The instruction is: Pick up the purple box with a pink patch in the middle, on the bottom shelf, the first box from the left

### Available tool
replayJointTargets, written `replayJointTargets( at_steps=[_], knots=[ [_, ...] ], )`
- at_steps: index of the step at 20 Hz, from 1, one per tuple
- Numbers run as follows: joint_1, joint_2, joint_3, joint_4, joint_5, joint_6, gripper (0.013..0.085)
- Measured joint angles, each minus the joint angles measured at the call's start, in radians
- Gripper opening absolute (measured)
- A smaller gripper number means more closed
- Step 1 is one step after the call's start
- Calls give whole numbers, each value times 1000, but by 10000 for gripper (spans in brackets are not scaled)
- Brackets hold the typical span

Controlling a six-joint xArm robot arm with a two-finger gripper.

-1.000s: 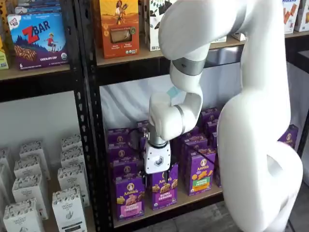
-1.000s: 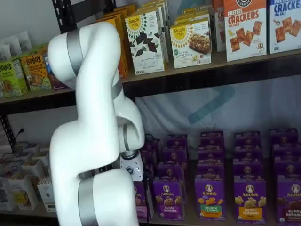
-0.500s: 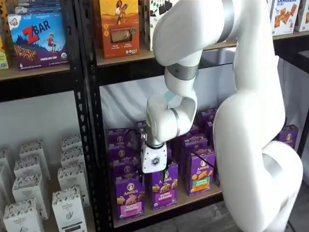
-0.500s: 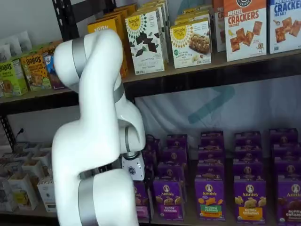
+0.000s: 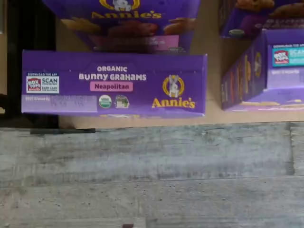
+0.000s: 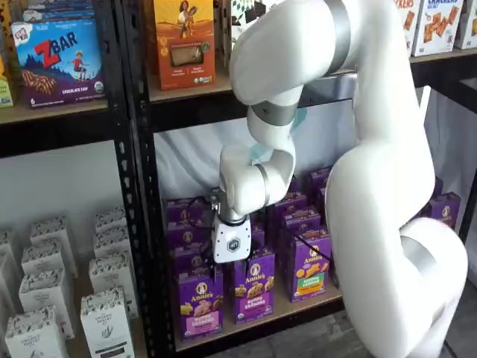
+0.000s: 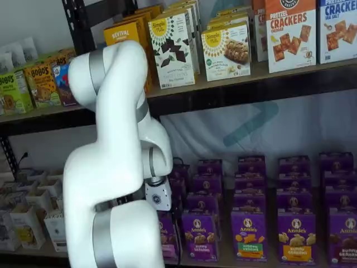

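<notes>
The purple box (image 6: 200,302) with the pink patch stands upright at the left front of the bottom shelf (image 6: 317,300). In the wrist view its top face (image 5: 114,83) reads "Bunny Grahams Neapolitan" on a pink tag, at the tan board's front edge. In a shelf view the arm hides most of the box (image 7: 168,237). The gripper (image 6: 226,266) hangs just above the front row, over the gap between this box and the all-purple carton (image 6: 252,287). Its white body shows, but its fingers are too dark to tell whether a gap is there. It holds nothing.
A carton with a green and orange patch (image 6: 311,267) stands further right, with more purple rows behind. A black rack upright (image 6: 138,194) borders the box's left side. White cartons (image 6: 104,313) fill the neighbouring bay. Grey floor planks (image 5: 152,171) lie before the shelf.
The arm has swung left and a little up. The gripper has moved from over the all-purple carton toward the purple box with the pink patch.
</notes>
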Motion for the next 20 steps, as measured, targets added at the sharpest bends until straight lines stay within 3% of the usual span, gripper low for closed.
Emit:
replayJointTargets(
  at_steps=[4,20],
  knots=[
    [1,36,-43,27,15,-24,850],
    [-15,144,-195,26,42,-37,850]
  ],
)
